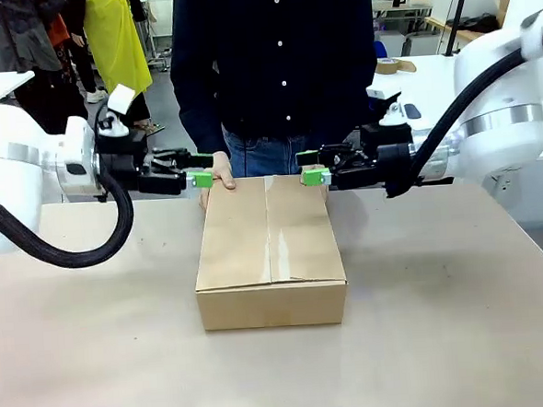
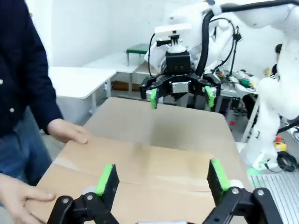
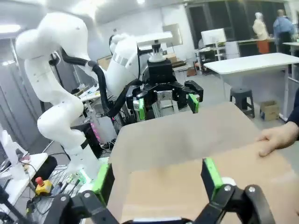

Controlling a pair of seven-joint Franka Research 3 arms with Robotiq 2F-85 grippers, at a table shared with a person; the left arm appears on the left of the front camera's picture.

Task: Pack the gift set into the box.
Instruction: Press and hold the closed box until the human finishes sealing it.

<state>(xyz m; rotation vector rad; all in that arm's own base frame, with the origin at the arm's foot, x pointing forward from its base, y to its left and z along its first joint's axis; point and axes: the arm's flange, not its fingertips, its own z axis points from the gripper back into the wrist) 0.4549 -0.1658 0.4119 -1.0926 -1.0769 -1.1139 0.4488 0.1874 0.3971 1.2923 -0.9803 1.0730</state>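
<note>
Facing each other across the far end of the box, the left fingers and the right fingers both stand spread wide, with nothing held between them. The brown carton rests on the counter with its flaps folded shut and a seam running down the middle of its top. Its far corners lie just beneath the two sets of fingers; whether they touch it I cannot tell. A person's hand rests on the carton's far edge, just beside the left fingers.
</note>
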